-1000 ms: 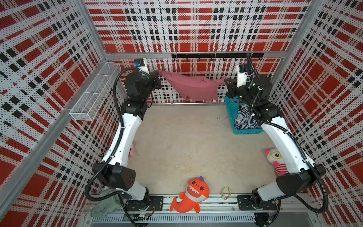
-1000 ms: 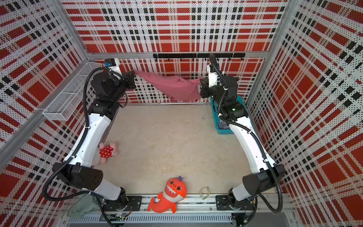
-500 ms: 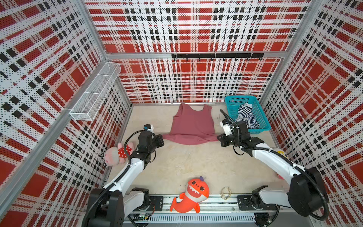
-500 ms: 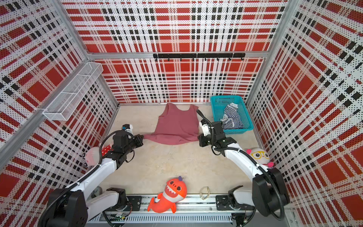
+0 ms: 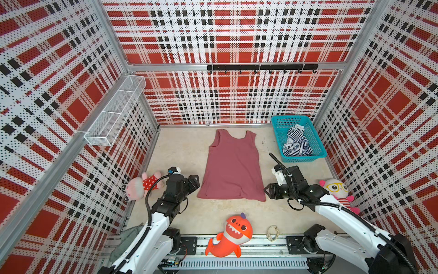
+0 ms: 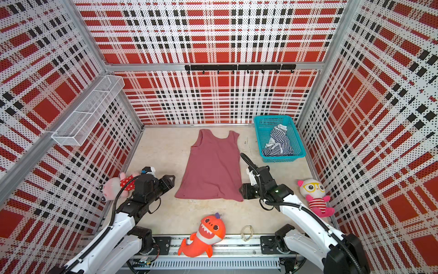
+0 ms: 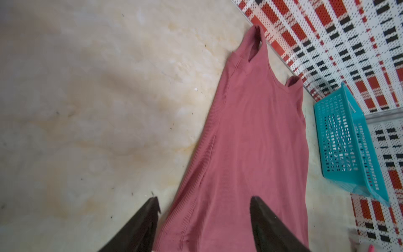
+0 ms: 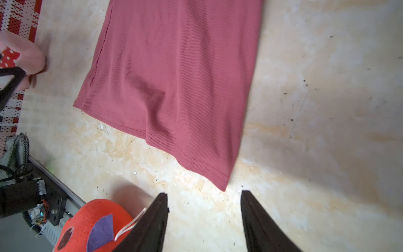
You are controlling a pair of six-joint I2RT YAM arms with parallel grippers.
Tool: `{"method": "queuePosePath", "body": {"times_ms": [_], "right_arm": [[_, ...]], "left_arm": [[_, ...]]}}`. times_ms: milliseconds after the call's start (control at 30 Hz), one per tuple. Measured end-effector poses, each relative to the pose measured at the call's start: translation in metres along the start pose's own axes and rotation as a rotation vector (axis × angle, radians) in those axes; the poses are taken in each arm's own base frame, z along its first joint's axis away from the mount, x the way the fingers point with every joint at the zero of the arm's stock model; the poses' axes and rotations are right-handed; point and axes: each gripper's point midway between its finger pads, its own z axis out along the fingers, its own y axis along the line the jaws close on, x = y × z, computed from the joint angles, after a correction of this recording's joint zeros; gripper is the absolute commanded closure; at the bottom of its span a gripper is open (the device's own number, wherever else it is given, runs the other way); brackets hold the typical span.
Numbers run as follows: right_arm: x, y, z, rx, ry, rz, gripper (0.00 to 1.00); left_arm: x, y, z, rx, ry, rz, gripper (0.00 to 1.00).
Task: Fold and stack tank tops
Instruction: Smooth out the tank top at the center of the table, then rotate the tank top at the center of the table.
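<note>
Cell: plaid perforated walls (image 5: 237, 47) in red, black and white on the left, far and right sides, on an aluminium frame. The floor (image 5: 180, 151) is beige, mottled and stained, with specks of grit. A wire shelf (image 5: 113, 111) is on the left wall and a black hook rail (image 5: 260, 67) on the far wall.

The maroon-pink tank top (image 5: 233, 170) lies flat mid-floor, unfolded, straps towards the far wall, hem near. It's a ribbed knit that flares wider at the hem, with a few shallow ripples there.

The teal basket (image 5: 277, 140) sits in the far-right corner. The striped tank top (image 5: 296, 144) is crumpled inside it, navy and white.

The left gripper (image 5: 195, 182) is low at the near-left hem corner with its fingers (image 7: 141, 224) spread. They pinch nothing; contact with the cloth can't be told. The right gripper (image 5: 266, 191) is just off the near-right hem corner. Its fingers (image 8: 157, 218) are spread over bare floor, clear of the fabric.

Clutter:
- orange shark plush (image 5: 233, 233) at the near edge
- pink plush (image 5: 139, 188) left
- white plush with glasses (image 5: 336, 192) right
- grey-green cloth (image 5: 128, 237) near left
- small loop (image 5: 272, 233) near the rail
</note>
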Motion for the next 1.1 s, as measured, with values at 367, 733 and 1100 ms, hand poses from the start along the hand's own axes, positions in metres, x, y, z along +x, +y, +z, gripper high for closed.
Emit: {"method": "queuePosePath", "body": {"times_ms": [367,733,1100], "right_arm": [[-0.057,-0.004,0.033,0.194,-0.05,0.041,0.62],[-0.037,0.002,0.091,0.198,-0.019,0.131,0.74],[-0.027,-0.005,0.119,0.202,0.004,0.169,0.8]], "left_arm": [[-0.055,-0.064,0.093,0.0,0.0,0.196,0.3],[-0.05,-0.133,0.241,0.127,0.122,0.307,0.45],[0.026,-0.15,0.286,0.199,0.254,0.302,0.59]]}}
